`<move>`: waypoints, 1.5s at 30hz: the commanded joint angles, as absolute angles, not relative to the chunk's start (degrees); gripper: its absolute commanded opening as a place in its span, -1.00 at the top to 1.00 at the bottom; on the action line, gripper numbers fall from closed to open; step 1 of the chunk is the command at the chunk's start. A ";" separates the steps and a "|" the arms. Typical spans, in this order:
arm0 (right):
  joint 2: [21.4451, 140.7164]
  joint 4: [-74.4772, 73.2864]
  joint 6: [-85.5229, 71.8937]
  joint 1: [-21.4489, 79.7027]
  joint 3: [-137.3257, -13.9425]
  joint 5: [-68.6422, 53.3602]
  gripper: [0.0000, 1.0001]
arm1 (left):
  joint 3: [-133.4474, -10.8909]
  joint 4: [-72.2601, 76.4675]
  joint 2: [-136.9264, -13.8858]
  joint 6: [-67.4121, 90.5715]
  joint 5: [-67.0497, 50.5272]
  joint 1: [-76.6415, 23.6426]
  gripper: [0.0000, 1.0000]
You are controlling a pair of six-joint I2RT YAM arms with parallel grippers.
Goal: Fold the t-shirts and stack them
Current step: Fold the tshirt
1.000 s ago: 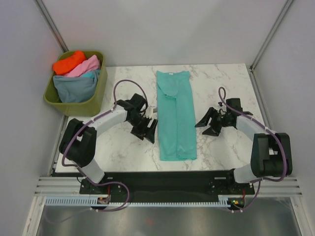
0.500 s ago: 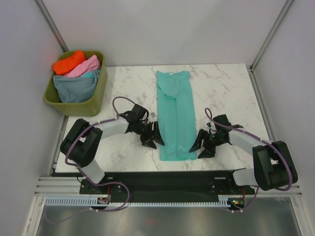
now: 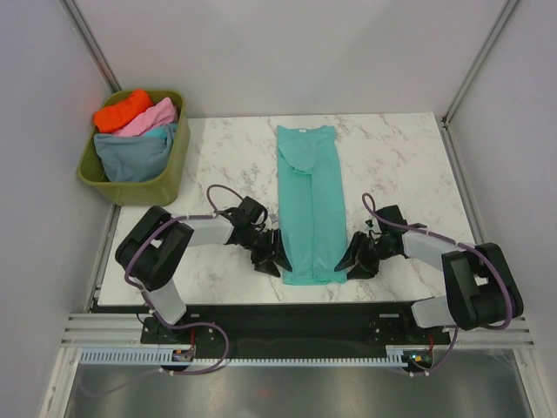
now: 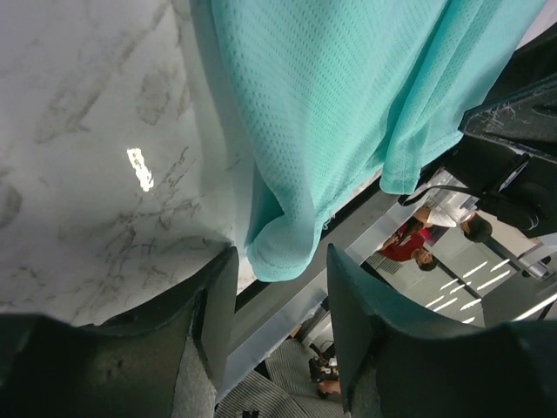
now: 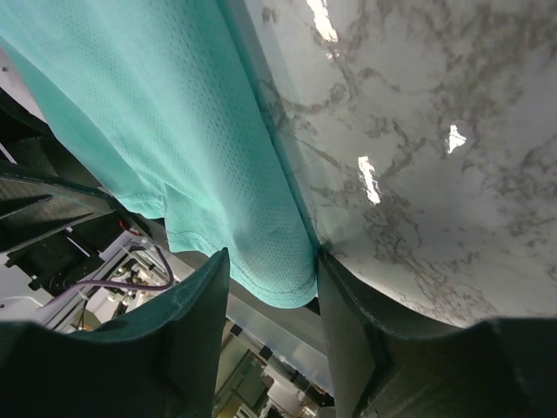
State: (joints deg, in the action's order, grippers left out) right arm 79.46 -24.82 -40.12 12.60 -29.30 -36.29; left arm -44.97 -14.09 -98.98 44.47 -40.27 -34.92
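A teal-green tee [image 3: 309, 205], folded lengthwise into a narrow strip, is laid flat on the marble table [image 3: 392, 157], with the collar at the far end and the hem at the near edge. The left gripper [image 3: 274, 257] is set low at the hem's near-left corner. In the left wrist view its fingers [image 4: 213, 305] are seen half-open, the corner lying between them with a gap on one side. The right gripper [image 3: 346, 261] is set at the near-right corner. Its fingers [image 5: 344, 313] are likewise parted, and the cloth fills the space between them unpinched. An orange tee [image 3: 122, 109], a pink tee [image 3: 152, 115], a light teal tee [image 3: 161, 132] and a blue-grey tee [image 3: 130, 157] are heaped in the olive tub [image 3: 174, 174] at the far left.
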 commanded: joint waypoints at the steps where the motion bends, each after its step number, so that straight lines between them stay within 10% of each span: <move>1: 81.21 -22.06 -41.31 12.83 -29.79 -37.00 -0.05 | -44.47 -11.25 -100.54 47.19 -40.52 -35.95 -0.03; 11: 81.04 -22.23 -39.82 12.75 -30.85 -38.58 0.81 | -42.54 -9.49 -98.62 48.34 -41.49 -37.00 0.96; 27: 82.08 -23.83 -34.54 6.07 -51.66 -38.58 1.00 | -66.96 -20.65 -97.37 34.46 -42.28 -24.09 0.96; 45: 118.45 -12.22 -32.35 5.19 -89.01 -38.15 1.00 | -98.43 -19.60 -124.87 32.09 -43.24 -16.62 0.96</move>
State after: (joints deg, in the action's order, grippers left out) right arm 114.50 -14.22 -33.78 5.39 -82.70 -37.67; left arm -93.38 -20.78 -121.84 34.98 -42.57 -18.02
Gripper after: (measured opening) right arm 0.011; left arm 0.033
